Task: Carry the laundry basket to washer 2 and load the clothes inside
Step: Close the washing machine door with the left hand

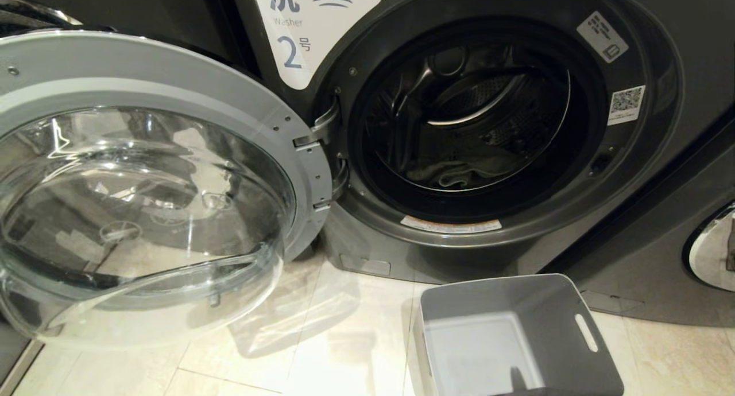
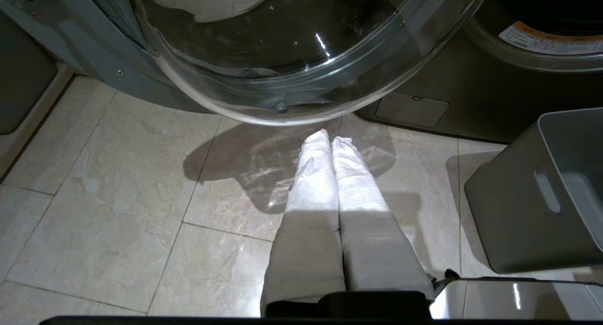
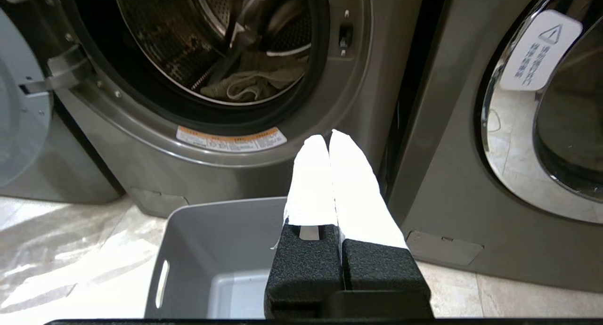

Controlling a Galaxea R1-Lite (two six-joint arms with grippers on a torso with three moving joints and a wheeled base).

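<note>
Head view takes in washer 2 (image 1: 517, 126) with its port gaping, the white label with the blue "2" (image 1: 304, 34) just beside the opening, and the clothes (image 1: 453, 172) lying as a greyish heap low in the drum. Its glass door (image 1: 143, 195) is swung wide to the robot's left, bulging out over the tiled floor (image 1: 321, 338) and taking up most of that side. On the floor in front of the washer, a little to the right of the port, sits the laundry basket (image 1: 551, 304), with only its bare grey bottom showing (one slot handle faces the neighbouring machine). That second washer (image 3: 541, 117), door closed and chrome-ringed, stands just beside washer 2 on the right. Neither arm shows from the head. From the left wrist, the left hand (image 2: 330, 137) hangs clenched, its white-wrapped fingers pressed together with nothing between them, over the tiles just short of the open door's lower rim, the basket off to one side. From the right wrist, the right hand (image 3: 328, 139) is likewise clenched and empty, poised above the basket's near end and pointing toward the washer's front below the port.
</note>
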